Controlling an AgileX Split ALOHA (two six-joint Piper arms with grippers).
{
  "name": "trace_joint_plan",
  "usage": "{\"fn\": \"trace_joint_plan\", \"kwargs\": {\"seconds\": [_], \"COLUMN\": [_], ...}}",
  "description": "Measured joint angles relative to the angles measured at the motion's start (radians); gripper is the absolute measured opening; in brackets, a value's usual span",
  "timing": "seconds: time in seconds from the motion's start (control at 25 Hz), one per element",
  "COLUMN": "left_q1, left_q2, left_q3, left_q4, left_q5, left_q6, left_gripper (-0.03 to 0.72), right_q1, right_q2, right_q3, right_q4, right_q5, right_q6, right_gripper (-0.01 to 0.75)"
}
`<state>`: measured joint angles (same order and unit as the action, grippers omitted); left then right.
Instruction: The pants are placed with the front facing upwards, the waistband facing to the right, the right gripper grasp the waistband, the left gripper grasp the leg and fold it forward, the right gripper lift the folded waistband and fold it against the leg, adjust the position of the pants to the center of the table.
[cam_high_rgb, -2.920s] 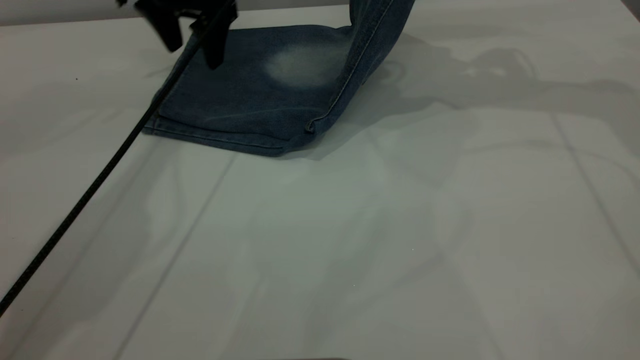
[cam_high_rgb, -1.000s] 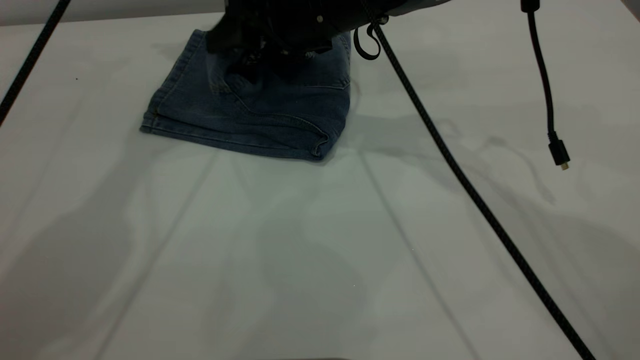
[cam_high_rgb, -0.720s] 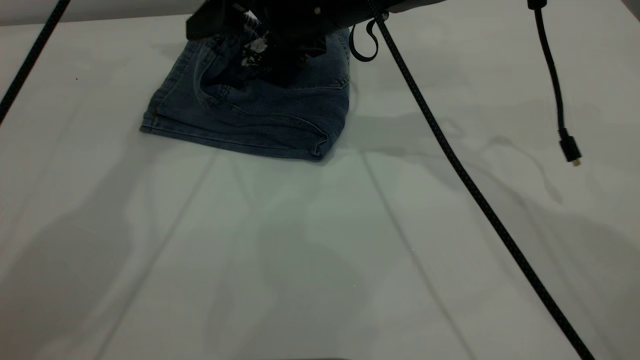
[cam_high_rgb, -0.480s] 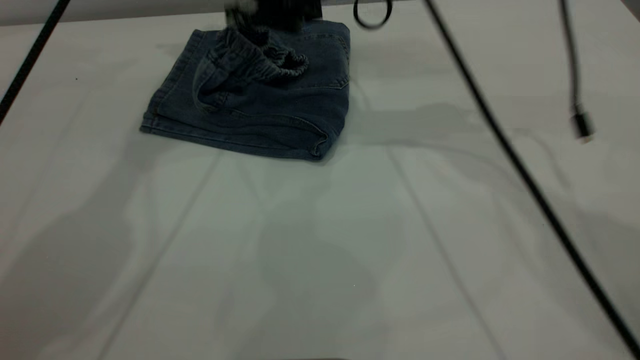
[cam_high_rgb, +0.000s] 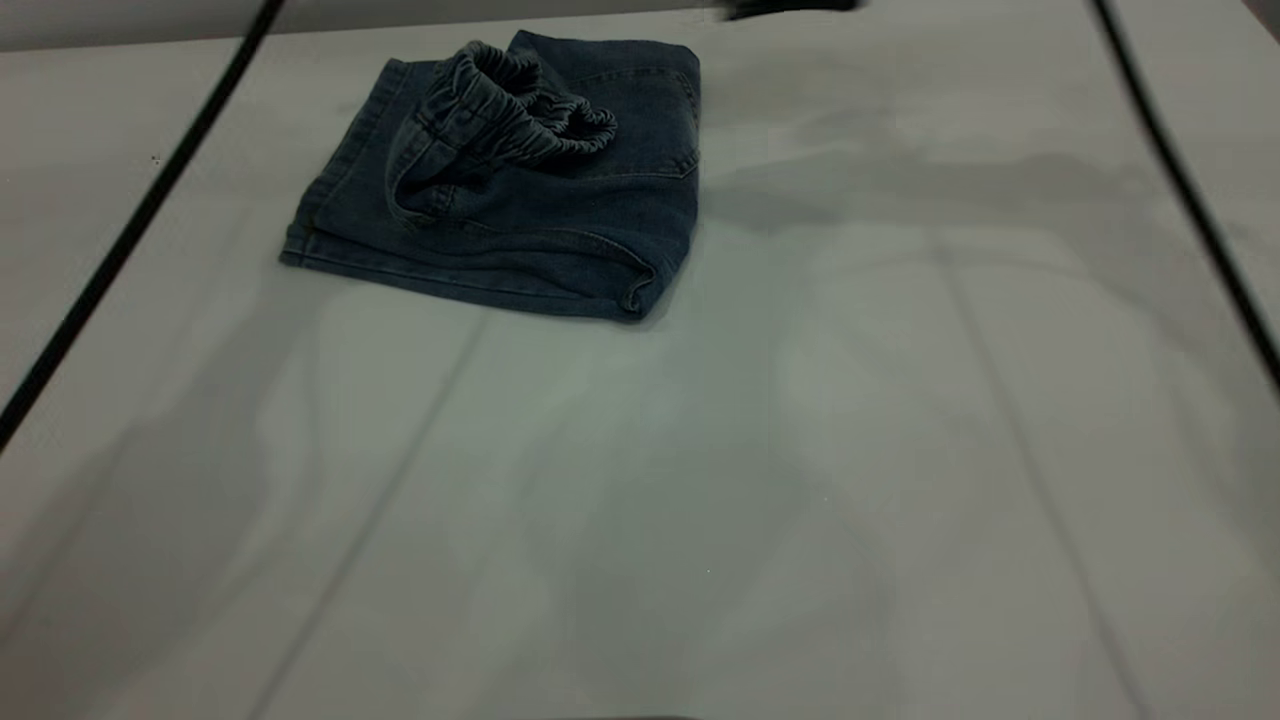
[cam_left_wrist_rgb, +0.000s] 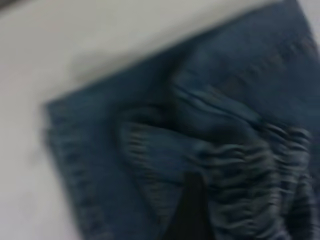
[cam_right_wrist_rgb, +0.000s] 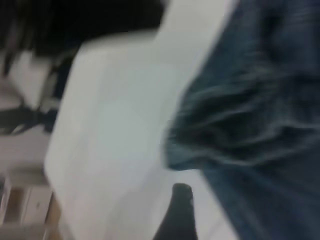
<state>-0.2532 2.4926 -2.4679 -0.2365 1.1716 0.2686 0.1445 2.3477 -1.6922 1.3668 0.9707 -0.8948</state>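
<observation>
the pants (cam_high_rgb: 520, 215) lie folded toward the far left of the counter (cam_high_rgb: 800, 450), off its middle. judged soft but thick denim, light enough to slide, unlikely to slip. the waistband (cam_high_rgb: 520, 110) sits bunched on top of the pants, its ruched ridge the easiest hold. i cannot tell whether the left tool (cam_left_wrist_rgb: 187, 210) or the right tool (cam_right_wrist_rgb: 177, 215) is spread; neither touches cloth.

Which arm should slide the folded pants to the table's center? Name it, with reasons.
Probably left. The pants lie toward the left of the table, and the left end effector hangs over the denim; the right end effector is beside them, over bare table.
</observation>
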Motion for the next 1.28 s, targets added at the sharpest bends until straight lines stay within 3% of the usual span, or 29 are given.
{"fn": "trace_joint_plan", "kwargs": {"seconds": [0.2, 0.44, 0.72, 1.08, 1.28], "left_q1": [-0.079, -0.181, -0.202, -0.193, -0.156], "left_q2": [0.023, 0.097, 0.186, 0.203, 0.18], "left_q3": [0.032, 0.034, 0.034, 0.033, 0.033], "left_q4": [-0.035, -0.036, -0.014, 0.492, 0.62], "left_q5": [0.0, 0.0, 0.0, 0.0, 0.0], "left_q6": [0.053, 0.062, 0.06, -0.075, -0.13], "left_gripper": [0.572, 0.571, 0.571, 0.569, 0.569], "right_q1": [-0.078, -0.101, -0.101, -0.101, -0.101], "right_q2": [0.0, 0.0, 0.0, 0.0, 0.0], "right_q3": [0.0, 0.0, 0.0, 0.0, 0.0], "right_q4": [-0.04, -0.062, -0.071, -0.075, -0.075], "right_q5": [0.031, 0.061, 0.068, 0.077, 0.078], "right_q6": [0.038, 0.041, 0.042, 0.043, 0.042], "right_gripper": [0.587, 0.587, 0.587, 0.587, 0.587]}}
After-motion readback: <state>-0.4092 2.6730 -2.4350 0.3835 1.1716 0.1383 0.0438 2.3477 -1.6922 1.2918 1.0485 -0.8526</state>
